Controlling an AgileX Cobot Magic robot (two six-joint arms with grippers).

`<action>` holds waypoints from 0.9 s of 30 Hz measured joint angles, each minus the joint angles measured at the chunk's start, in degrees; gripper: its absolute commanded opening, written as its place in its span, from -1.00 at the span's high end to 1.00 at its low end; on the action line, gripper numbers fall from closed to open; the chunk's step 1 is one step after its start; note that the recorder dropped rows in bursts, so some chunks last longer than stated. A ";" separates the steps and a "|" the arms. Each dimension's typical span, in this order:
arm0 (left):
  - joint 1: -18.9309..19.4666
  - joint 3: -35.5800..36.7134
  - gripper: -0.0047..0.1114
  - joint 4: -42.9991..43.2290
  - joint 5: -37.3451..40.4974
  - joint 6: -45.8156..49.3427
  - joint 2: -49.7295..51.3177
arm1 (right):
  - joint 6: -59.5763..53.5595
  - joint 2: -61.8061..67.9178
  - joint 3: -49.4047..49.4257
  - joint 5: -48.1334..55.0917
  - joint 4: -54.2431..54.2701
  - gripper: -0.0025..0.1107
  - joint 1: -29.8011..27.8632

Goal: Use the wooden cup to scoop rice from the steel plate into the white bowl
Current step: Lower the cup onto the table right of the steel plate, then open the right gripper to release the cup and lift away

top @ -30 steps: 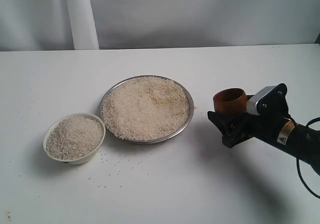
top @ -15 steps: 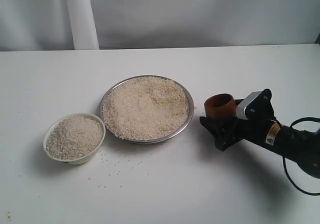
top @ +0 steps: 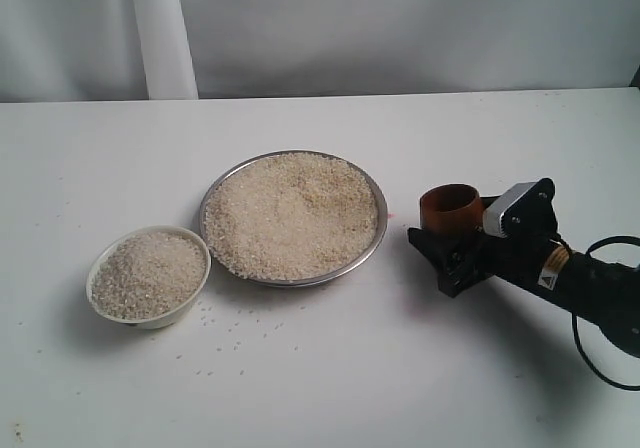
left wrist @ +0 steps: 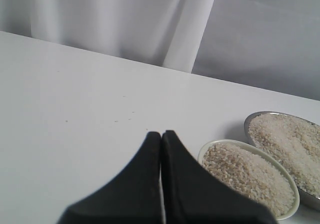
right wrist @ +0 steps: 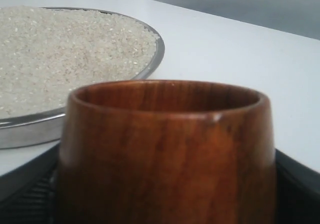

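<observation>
On white tabletop (top: 300,368) before a pale curtain: cup brought down beside the plate, no scoop under way.

Found the steel plate (top: 383,230) at mid-table, heaped with the rice (top: 290,213). Found the white bowl (top: 170,313) toward the left edge and nearer the front edge, already heaped, with loose grains strewn on its front-edge side. Noted the right gripper (top: 437,236) clamped on the wooden cup (top: 452,208), upright, near the plate's rim on the right-edge side but apart from it. Against a second ago: dropped lower and shifted toward the plate, then eased back slightly toward the right edge. Judged as either lining up a fresh scoop or setting the cup down; cannot tell which. Noted the left gripper (left wrist: 161,136) pressed closed on nothing, absent from the exterior view, facing the bowl.
</observation>
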 measured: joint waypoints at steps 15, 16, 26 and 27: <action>0.00 0.00 0.92 0.00 0.00 0.00 0.00 | -2.97 -1.66 1.18 1.04 -4.65 -0.90 -0.22; 0.00 0.00 0.92 0.00 0.00 0.00 0.00 | -3.10 -1.74 1.28 1.04 -4.65 -0.90 -0.22; 0.00 0.00 0.92 0.00 0.00 0.00 0.00 | -3.23 -7.87 1.33 1.23 -8.28 -0.90 -0.22; 0.00 0.00 0.92 0.00 0.00 0.00 0.00 | -3.23 -8.90 1.42 1.23 -9.35 -0.90 -0.22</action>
